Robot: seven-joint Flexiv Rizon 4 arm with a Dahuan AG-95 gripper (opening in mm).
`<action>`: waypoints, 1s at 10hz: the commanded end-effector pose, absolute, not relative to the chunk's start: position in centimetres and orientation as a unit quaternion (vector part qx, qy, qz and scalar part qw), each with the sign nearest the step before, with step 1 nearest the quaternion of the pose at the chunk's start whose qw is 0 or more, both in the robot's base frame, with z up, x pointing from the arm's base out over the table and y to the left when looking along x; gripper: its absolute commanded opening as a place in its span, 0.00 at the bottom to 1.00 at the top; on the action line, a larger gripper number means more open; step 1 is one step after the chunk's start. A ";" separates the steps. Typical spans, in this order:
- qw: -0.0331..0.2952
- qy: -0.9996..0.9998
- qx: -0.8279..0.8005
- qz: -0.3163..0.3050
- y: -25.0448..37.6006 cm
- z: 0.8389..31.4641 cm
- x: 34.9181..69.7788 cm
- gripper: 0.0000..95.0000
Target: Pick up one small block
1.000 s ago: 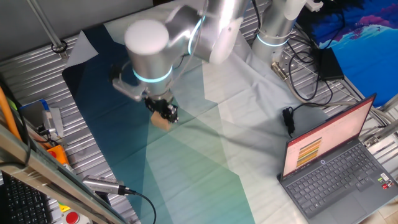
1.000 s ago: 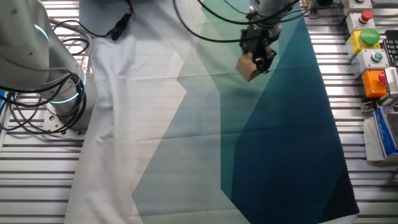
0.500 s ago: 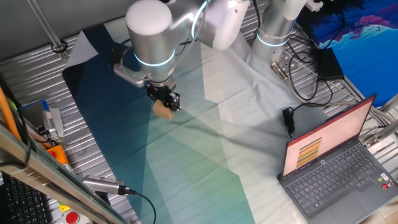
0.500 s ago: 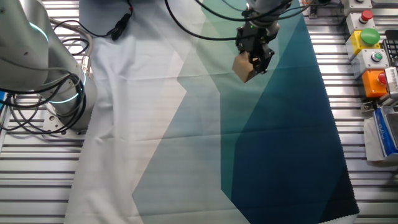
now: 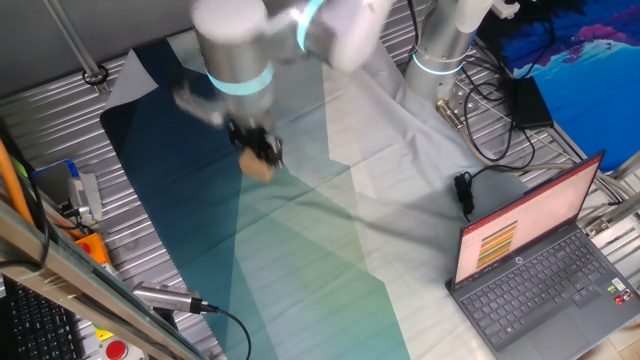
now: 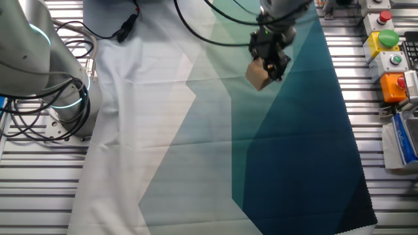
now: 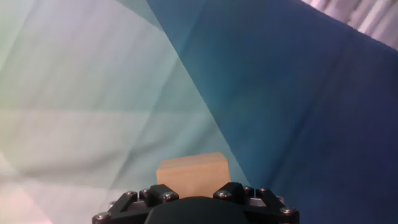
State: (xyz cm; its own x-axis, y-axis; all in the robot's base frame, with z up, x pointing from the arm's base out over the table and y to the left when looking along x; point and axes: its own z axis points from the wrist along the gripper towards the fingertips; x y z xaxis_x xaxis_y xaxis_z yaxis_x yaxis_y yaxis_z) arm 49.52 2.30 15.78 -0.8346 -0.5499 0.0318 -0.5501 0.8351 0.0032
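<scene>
Your end effector (image 6: 268, 62) is clamped on the small block (image 6: 258, 77), and the light-tan wooden cube hangs from its fingertips above the cloth, not touching it. In the hand view, the end effector (image 7: 196, 202) fills the bottom edge with its dark bolted housing, and the small block (image 7: 193, 173) sits just past it, one plain face toward you, set against the boundary where pale green fabric meets deep blue.

From one fixed view, you see the end effector (image 5: 256, 145) blurred by motion, with the small block (image 5: 260, 168) showing tan under the dark fingers. Beneath lies the patchwork cloth (image 5: 300, 250) in panels of white, mint, teal and navy, spread over the ribbed metal counter (image 5: 60, 130). Farther along your right side of that view stands an open laptop (image 5: 540, 265) with a lit screen, and a black cable (image 5: 480, 130) loops near the silver arm base (image 5: 440, 40).

From the other fixed view, a box with coloured buttons (image 6: 385, 39) sits at the counter's edge, well apart from the block.
</scene>
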 end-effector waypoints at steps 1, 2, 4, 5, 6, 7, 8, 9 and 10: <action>0.020 -0.957 0.288 0.001 1.6 16.0 49.6 0.00; 0.021 -0.957 0.289 0.000 1.2 16.4 49.5 0.00; 0.023 -0.957 0.290 0.000 0.8 16.7 49.4 0.00; 0.023 -0.957 0.290 0.000 0.8 16.7 49.4 0.00; 0.023 -0.957 0.290 0.000 0.8 16.7 49.4 0.00; 0.023 -0.957 0.290 0.000 0.8 16.7 49.4 0.00; 0.043 -0.953 0.301 -0.011 -1.9 19.2 50.3 0.00; 0.046 -0.952 0.302 -0.013 -2.2 19.5 50.5 0.00; 0.047 -0.952 0.302 -0.013 -2.2 19.6 50.6 0.00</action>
State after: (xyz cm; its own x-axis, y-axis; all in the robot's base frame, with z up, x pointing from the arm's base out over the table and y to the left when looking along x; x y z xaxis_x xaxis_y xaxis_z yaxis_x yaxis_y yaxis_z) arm 50.36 -2.15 19.85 -0.8150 -0.5740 0.0797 -0.5712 0.8189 0.0565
